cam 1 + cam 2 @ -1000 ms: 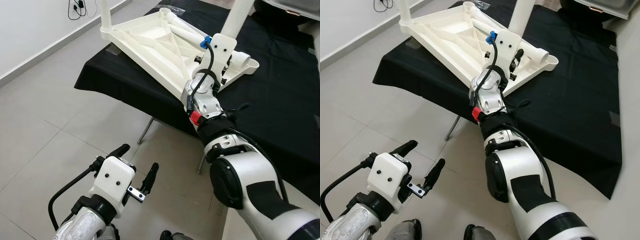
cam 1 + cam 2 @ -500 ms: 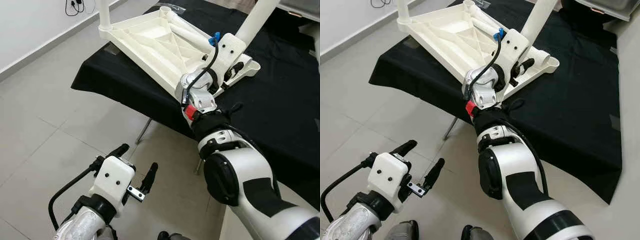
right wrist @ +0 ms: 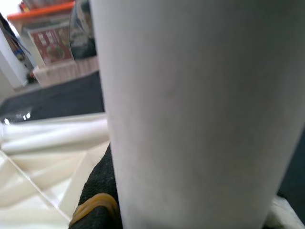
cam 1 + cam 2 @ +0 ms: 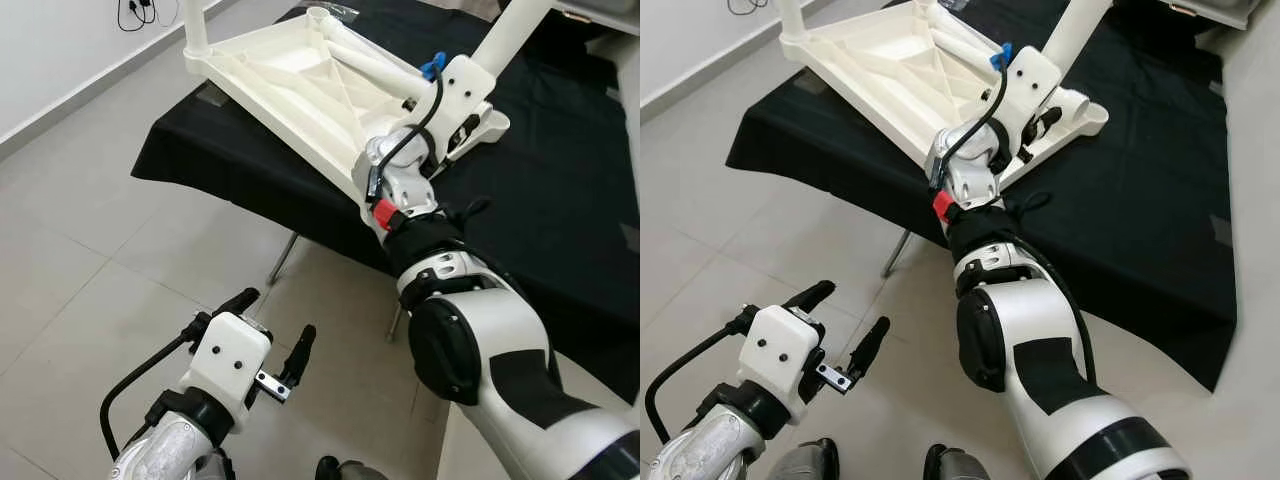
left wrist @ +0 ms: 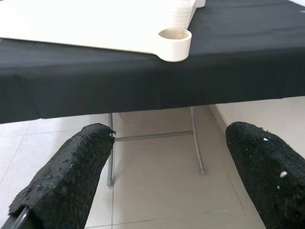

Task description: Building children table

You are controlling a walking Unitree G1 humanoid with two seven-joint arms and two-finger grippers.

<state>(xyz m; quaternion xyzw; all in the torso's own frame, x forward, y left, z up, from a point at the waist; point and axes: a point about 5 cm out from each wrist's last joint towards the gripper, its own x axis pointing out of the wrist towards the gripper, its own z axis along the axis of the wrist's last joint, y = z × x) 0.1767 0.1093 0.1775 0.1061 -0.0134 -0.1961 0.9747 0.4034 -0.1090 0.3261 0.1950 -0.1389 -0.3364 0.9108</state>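
The white plastic table top (image 4: 300, 85) lies upside down on a table draped in black cloth (image 4: 560, 190). One white leg (image 4: 195, 25) stands in its far left corner. My right gripper (image 4: 468, 125) is shut on another white leg (image 4: 512, 30) above the table top, and this leg leans to the right. In the right wrist view that leg (image 3: 200, 119) is very close, with a black finger pad (image 3: 97, 191) against it. My left gripper (image 4: 272, 335) hangs open in front of the table edge. An empty corner socket (image 5: 175, 43) is in the left wrist view.
The clothed table's metal legs (image 5: 110, 143) stand on a grey tiled floor (image 4: 90, 230). A white wall with hanging black cables (image 4: 140, 12) runs along the far left. Boxes and clutter (image 3: 52, 43) stand beyond the table.
My right wrist has turned and the held leg leans further right than a second ago. The camera has shifted a little. My left arm has not moved.
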